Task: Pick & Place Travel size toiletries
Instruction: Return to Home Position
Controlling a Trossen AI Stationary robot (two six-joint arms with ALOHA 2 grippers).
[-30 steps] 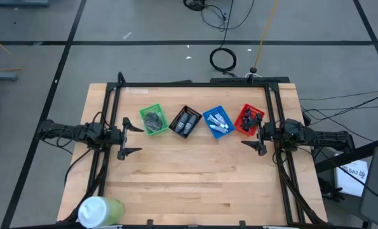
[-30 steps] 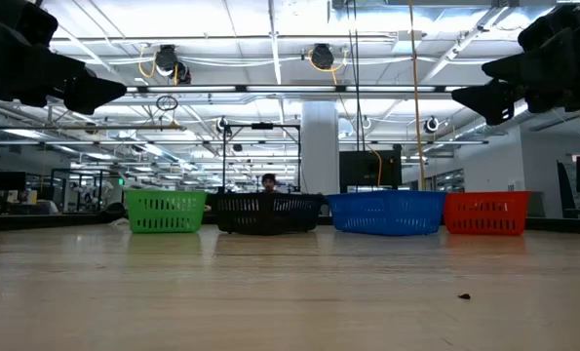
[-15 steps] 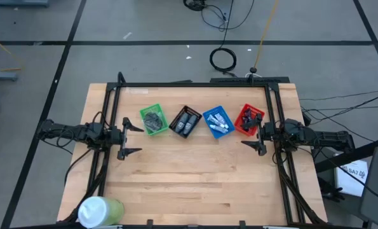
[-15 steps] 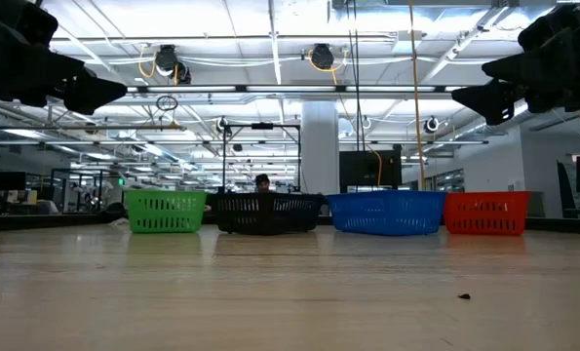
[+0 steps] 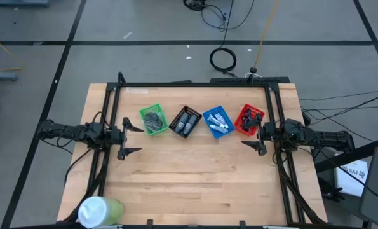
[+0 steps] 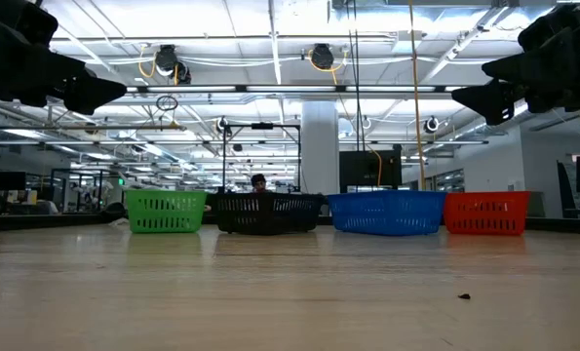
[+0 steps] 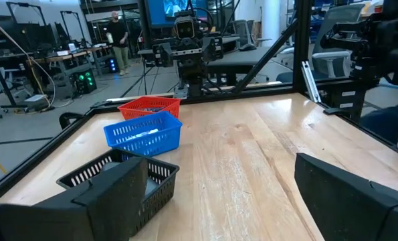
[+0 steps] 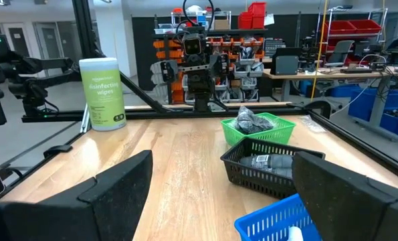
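Left tool [image 5: 140, 140] wide, right tool [image 5: 245, 134] wide, both unmoved from a second ago

Person's head [image 6: 258, 180] behind the black basket [image 6: 267, 213], now slightly nearer the green basket [image 6: 166, 211].

I see the left arm [image 5: 74, 132] stretched flat in from the left edge of the high frame, pointing toward centre. Its left gripper [image 5: 133, 139] is splayed wide; in the left wrist view the two fingers [image 7: 112, 194] sit far apart at the bottom corners. The right arm [image 5: 316, 135] mirrors it from the right edge, the right gripper [image 5: 251, 134] equally spread. In the low view I find both raised, one in each upper corner.
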